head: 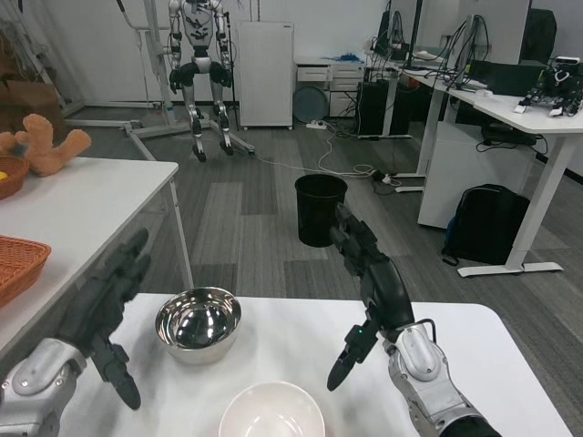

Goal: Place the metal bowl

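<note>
- I saw a white bowl (271, 411) nearest me on the white table (492, 350); the bottom edge of the frame cut off its near rim.
- My left hand (107, 308) hovered over the table's left edge, fingers spread, holding nothing. Its forearm ran off the lower left corner.
- My right hand (369, 287) stood raised above the table right of centre, fingers apart, released, touching nothing.
- The metal bowl (198, 322) sat upright on the table between my hands, nearer the left one and just beyond the white bowl, apart from both hands. Its inside was too mirror-bright for me to tell whether it held anything.
- To the left, a second white table (91, 205) carried an orange woven basket (16, 264), cut by the frame, and a tan plush toy (41, 143).
- A black bin (320, 209) stood on the grey floor past my right hand, which partly covered it.
- A black backpack (487, 223) leaned by a desk at right.
- Far back, another humanoid robot (200, 68) hung in a stand beside a white cabinet (265, 73).
- I could read no labels or writing anywhere.
</note>
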Tool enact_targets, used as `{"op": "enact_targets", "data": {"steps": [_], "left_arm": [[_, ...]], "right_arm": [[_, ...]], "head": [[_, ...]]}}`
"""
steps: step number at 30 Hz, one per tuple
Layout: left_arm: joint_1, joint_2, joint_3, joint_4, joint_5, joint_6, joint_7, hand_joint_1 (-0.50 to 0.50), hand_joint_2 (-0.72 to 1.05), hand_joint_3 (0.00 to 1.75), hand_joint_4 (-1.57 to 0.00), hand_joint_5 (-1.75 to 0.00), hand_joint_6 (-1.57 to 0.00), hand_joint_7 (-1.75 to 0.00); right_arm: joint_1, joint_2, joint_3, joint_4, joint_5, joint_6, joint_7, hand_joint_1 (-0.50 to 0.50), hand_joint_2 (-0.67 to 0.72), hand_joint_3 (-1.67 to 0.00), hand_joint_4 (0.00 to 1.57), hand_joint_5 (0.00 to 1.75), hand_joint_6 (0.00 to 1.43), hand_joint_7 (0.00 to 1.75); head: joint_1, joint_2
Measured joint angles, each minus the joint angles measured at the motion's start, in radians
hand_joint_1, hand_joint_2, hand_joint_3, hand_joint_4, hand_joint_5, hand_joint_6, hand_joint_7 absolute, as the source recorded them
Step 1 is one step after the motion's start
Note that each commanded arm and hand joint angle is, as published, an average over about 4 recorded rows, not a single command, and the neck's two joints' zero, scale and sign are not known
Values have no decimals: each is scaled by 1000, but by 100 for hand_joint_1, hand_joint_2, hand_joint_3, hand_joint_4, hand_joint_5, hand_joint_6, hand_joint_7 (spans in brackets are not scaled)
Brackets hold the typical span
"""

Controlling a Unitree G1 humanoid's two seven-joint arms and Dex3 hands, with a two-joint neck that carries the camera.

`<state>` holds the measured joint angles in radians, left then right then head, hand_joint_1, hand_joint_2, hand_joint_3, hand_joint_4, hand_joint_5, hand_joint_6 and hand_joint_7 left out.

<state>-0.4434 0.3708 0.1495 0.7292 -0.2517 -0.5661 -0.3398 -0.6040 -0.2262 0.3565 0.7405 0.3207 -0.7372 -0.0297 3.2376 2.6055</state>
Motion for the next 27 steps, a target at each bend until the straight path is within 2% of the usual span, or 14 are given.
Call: {"op": "enact_targets", "data": {"steps": [7,11,15,27], "left_arm": [[-37,13,64,-165,8,-15,8,-48,-64,0,0,0,0,0],[-54,33,63,-271,-7,7,6,-48,-55,0,0,0,0,0],[-61,46,31,-367,-25,46,-1,-48,-55,0,0,0,0,-3],[-62,69,-29,-389,-64,91,-12,-48,-55,0,0,0,0,0]], "right_arm": [[-1,0,7,-7,0,0,0,-42,60,0,0,0,0,0],[-1,0,7,-24,0,0,0,-42,60,0,0,0,0,0],[-1,-1,8,-45,0,0,0,-42,60,0,0,0,0,0],[2,-35,-93,-178,-6,1,1,-42,60,0,0,0,0,0]], "head": [[-17,7],[-22,9],[-29,10],[-71,41]]}}
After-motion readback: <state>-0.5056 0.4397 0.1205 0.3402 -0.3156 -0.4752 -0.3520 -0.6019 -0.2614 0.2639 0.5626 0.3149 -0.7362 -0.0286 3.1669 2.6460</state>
